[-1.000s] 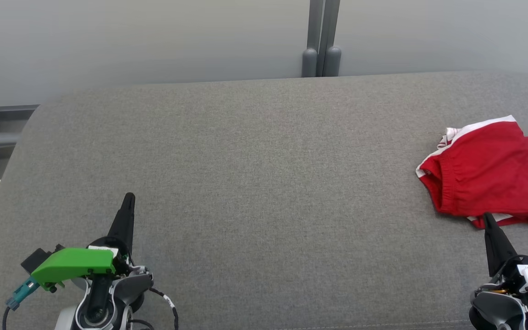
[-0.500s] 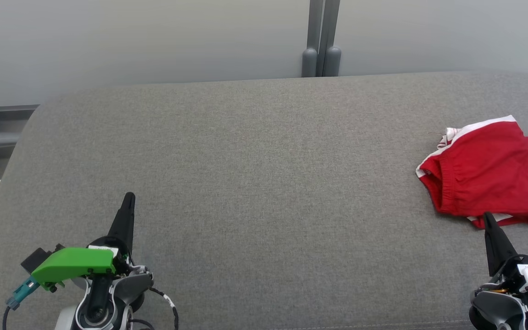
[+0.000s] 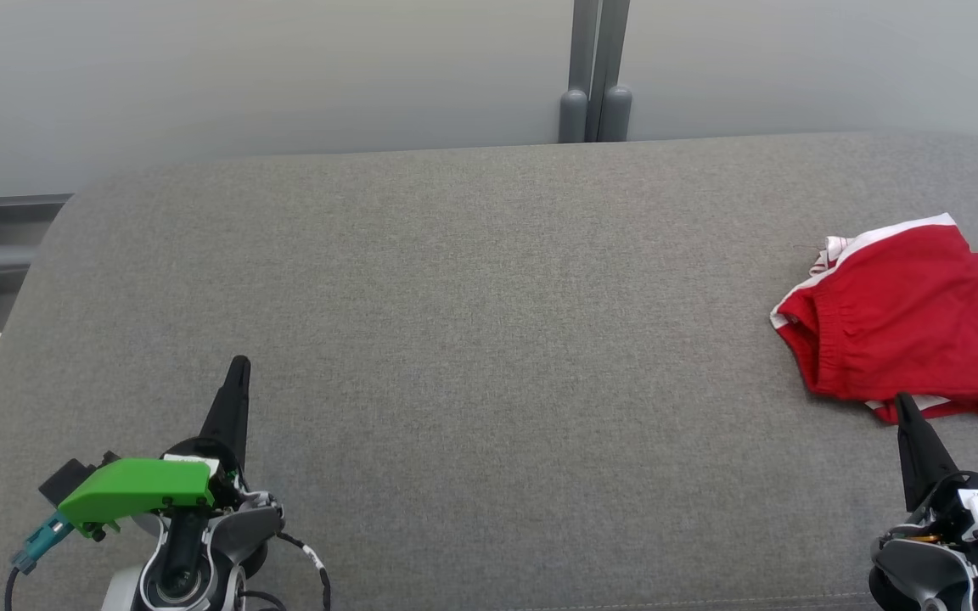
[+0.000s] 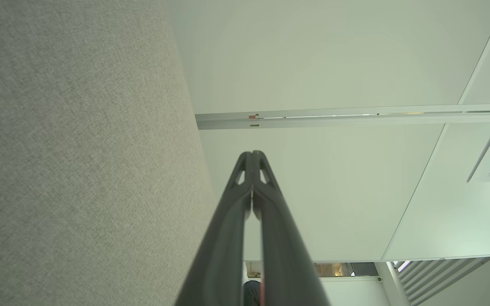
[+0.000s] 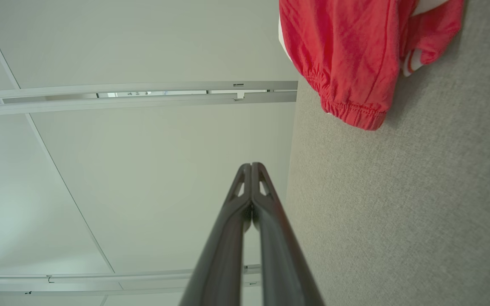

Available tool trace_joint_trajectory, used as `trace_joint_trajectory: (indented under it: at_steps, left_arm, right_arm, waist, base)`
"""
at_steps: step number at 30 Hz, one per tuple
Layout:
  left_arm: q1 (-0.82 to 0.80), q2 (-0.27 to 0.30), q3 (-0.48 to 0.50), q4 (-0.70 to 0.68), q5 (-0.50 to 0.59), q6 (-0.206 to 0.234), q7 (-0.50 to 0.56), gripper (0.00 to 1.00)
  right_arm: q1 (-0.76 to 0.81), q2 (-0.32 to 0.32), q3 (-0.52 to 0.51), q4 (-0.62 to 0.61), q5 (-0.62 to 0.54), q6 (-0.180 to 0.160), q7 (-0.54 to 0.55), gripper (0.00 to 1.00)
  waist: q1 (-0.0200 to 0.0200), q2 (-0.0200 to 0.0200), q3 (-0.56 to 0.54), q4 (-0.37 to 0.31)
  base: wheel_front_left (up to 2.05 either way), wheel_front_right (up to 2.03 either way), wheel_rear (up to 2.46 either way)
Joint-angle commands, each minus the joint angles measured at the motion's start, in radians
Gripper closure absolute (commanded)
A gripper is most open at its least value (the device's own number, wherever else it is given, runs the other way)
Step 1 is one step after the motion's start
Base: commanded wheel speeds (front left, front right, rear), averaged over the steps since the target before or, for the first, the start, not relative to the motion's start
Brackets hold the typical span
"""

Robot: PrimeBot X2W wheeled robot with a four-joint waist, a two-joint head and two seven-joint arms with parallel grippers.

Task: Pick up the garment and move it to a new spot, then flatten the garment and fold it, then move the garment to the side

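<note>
Garment (image 3: 905, 322): right edge of frame, looks folded and set aside.
Left gripper (image 3: 239, 367): lower left, fingers pressed together, empty.
Right gripper (image 3: 903, 403): lower right, same, likely resting.

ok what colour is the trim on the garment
White trim on the red garment; clearest in the head view.

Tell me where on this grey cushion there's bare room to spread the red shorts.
The broad middle of the grey cushion is bare, from the left gripper across to the red shorts and back to the wall post. The right end is crowded: the shorts lie there, with the shut right gripper near their front hem.
</note>
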Motion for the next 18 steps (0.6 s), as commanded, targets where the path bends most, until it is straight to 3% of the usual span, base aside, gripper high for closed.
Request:
trace_joint_trajectory:
  at_steps: [1, 18]
  left_arm:
    - [-0.014, 0.001, 0.003, -0.002, -0.006, -0.006, 0.003, 1.00]
    - [-0.014, 0.001, 0.003, -0.002, -0.006, -0.006, 0.003, 1.00]
  right_arm:
    - [-0.007, -0.004, -0.002, -0.005, 0.005, 0.000, 0.003, 1.00]
    - [-0.007, -0.004, -0.002, -0.005, 0.005, 0.000, 0.003, 1.00]
  waist:
    - [0.0000, -0.0001, 0.000, 0.000]
    - [0.0000, -0.0001, 0.000, 0.000]
  base:
    - [0.00, 0.00, 0.00]
    - [0.00, 0.00, 0.00]
